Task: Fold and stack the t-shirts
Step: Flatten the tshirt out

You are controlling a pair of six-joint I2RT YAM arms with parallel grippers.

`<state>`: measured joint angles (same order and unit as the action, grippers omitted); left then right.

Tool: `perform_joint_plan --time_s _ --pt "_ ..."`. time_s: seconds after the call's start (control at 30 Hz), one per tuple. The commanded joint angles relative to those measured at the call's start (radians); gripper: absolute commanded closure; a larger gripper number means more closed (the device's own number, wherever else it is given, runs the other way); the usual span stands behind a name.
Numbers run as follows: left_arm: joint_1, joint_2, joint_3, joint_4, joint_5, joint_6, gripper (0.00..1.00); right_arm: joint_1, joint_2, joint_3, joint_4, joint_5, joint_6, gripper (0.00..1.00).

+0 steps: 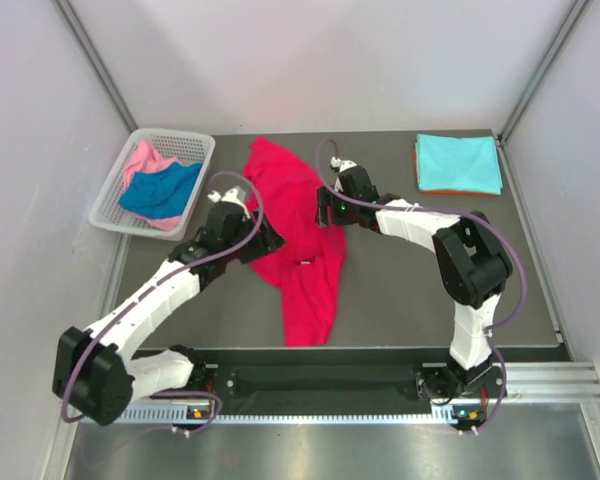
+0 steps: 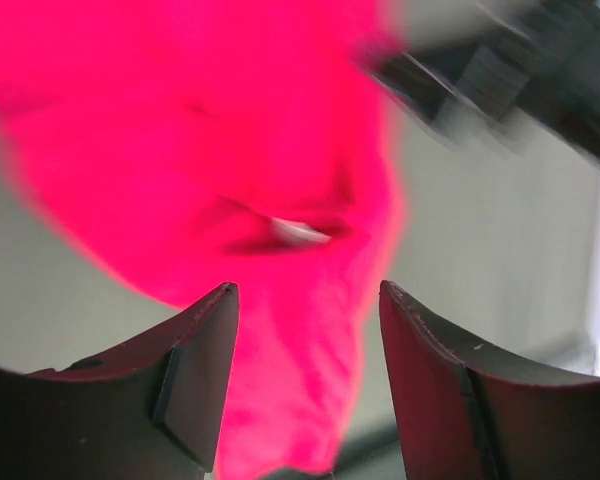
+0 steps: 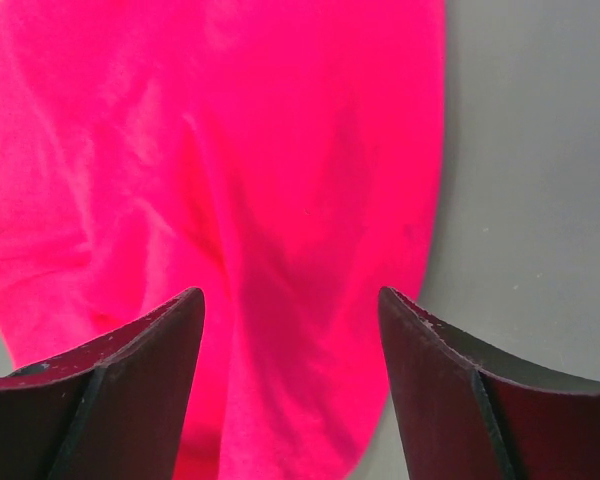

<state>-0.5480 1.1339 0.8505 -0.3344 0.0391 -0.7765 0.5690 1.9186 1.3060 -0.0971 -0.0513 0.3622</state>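
A crimson red t-shirt [image 1: 305,270] lies crumpled and stretched out down the middle of the table. My left gripper [image 1: 270,243] hovers at its left edge, open, with red cloth [image 2: 230,150] below and beyond the fingers and nothing held between them [image 2: 308,290]. My right gripper [image 1: 327,208] is over the shirt's right side, also open [image 3: 290,295], with the red cloth [image 3: 230,150] spread beneath it. A folded light turquoise t-shirt [image 1: 458,162] sits on a folded orange one [image 1: 450,190] at the back right. A royal blue t-shirt [image 1: 160,190] and a pink one [image 1: 145,158] lie in the basket.
The white lattice basket [image 1: 110,205] stands at the back left corner. Grey walls and metal rails close in the table on the left, right and back. Bare table [image 1: 410,290] shows to the right of the red shirt.
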Motion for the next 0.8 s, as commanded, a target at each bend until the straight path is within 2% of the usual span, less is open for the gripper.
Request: perform_joint_plan --time_s 0.0,0.1,0.3,0.57,0.67,0.77 --pt "0.153 0.055 -0.071 0.012 0.03 -0.021 0.37 0.0 0.016 0.041 0.013 0.014 -0.026 0.3" --pt "0.209 0.098 -0.129 0.066 -0.03 -0.035 0.35 0.002 0.016 0.016 0.019 0.09 -0.006 0.32" --pt "0.221 0.259 -0.128 0.118 -0.151 -0.041 0.36 0.023 -0.056 -0.03 0.03 0.07 0.004 0.35" --pt "0.241 0.398 -0.076 0.17 -0.189 -0.06 0.41 0.086 -0.115 -0.057 0.02 0.071 0.007 0.36" --pt "0.243 0.437 -0.035 0.179 -0.194 -0.044 0.47 0.092 -0.104 -0.065 0.017 0.1 0.001 0.35" --pt "0.244 0.454 -0.012 0.182 -0.192 -0.029 0.63 0.092 -0.098 -0.089 0.045 0.105 0.003 0.34"
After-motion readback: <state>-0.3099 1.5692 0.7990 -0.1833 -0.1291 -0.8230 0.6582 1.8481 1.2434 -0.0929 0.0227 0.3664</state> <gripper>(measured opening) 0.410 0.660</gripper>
